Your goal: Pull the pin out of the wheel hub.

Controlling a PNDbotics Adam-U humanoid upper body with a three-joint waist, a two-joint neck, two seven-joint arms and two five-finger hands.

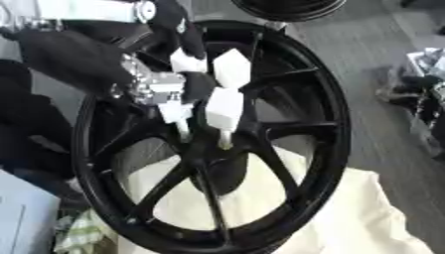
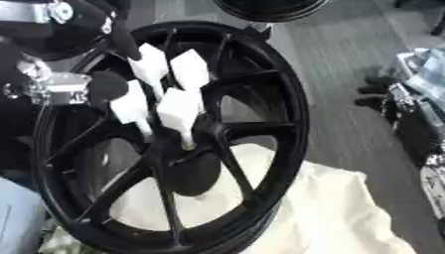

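Left hand (image 1: 187,84) open at wheel hub (image 1: 217,149) ctr.

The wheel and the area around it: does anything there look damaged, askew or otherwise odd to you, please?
Nothing stands out. The black wheel looks intact on the cream cloth, spokes unbroken, and the left hand reaches down to its hub with black fingertips.

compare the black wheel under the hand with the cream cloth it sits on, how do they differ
The wheel is black, rigid and spoked, with open gaps between the spokes; the cloth is pale cream, soft and rumpled.
The wheel lies on top, tilted in view; the cloth lies spread beneath it and shows through the gaps.
The left hand, with black finger pads, reaches onto the wheel's hub; nothing touches the cloth but the wheel.
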